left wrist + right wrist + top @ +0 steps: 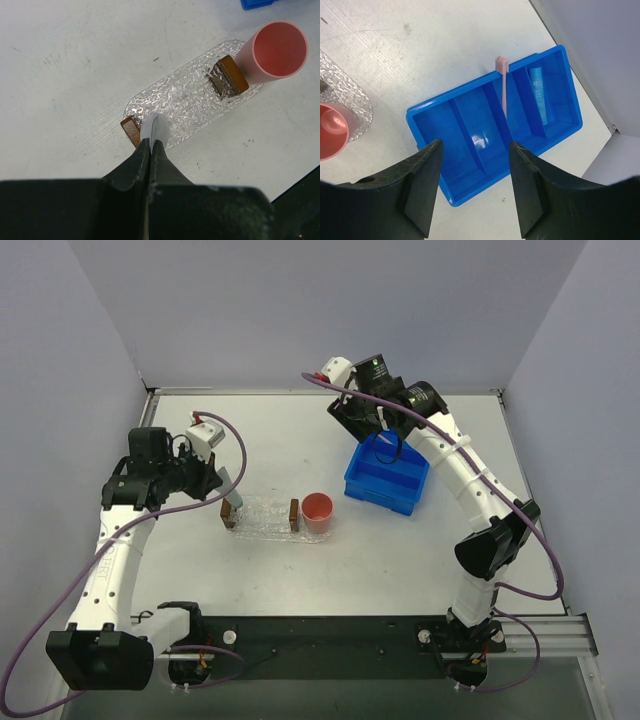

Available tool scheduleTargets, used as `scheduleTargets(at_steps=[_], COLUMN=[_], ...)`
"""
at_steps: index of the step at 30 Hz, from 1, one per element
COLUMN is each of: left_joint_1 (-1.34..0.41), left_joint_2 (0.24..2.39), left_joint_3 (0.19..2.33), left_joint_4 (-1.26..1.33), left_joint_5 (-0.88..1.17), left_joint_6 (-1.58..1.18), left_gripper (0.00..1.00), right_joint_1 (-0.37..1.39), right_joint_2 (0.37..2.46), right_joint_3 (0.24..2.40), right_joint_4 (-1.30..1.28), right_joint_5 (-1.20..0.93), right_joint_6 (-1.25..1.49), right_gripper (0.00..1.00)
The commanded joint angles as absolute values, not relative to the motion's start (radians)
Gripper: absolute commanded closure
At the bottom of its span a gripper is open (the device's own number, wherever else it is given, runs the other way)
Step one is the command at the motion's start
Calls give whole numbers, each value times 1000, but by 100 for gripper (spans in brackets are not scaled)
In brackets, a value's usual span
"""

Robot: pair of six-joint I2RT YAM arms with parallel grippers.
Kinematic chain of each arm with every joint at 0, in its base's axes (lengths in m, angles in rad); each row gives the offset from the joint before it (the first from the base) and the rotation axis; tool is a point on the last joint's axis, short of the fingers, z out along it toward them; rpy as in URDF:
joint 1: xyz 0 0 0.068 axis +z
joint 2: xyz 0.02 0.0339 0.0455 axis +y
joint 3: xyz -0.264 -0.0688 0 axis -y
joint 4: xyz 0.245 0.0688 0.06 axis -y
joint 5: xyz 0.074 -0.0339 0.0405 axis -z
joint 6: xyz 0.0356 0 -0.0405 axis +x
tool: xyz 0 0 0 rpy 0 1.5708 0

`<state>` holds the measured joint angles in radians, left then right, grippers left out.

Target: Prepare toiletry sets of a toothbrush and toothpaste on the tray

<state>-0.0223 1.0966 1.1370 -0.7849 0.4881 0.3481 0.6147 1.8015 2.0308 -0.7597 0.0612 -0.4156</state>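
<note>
The left jaws are pressed together on the whitish-grey toothpaste tube point(154, 126), pinching it by one end over the near end of the tray point(190, 100). A small brown block point(131, 131) stands just beside it. Whether the tube touches the tray is hard to tell. A second brown block point(227, 76) stands at the tray's far end, next to the pink cup point(277, 50). The right jaws are spread and hold nothing, over the blue bin point(465, 107). In the bin, the toothbrush point(504, 90) lies along a divider with its head past the far rim. The light blue toothpaste tube point(540, 95) lies in the end compartment. Tray, cup and bin sit on the desk point(250, 430).
</note>
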Motion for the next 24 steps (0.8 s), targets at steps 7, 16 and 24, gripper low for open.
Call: scheduleTargets(at_steps=[7, 16, 24], left_joint_1=[-15, -15, -17], left_joint_2=[1060, 1048, 1063], left_joint_3=[1115, 1106, 1103], left_joint_4=[-716, -719, -693], left_joint_5=[495, 495, 506], left_joint_6=[345, 339, 328], left_gripper=[100, 100, 100], right_joint_1=[609, 609, 611], right_joint_2=[1798, 1802, 1804], right_joint_3=[2037, 2042, 2043], right_joint_4=[-759, -761, -762], right_joint_5=[44, 40, 40], right_joint_6=[-396, -391, -391], right_gripper=[50, 50, 50])
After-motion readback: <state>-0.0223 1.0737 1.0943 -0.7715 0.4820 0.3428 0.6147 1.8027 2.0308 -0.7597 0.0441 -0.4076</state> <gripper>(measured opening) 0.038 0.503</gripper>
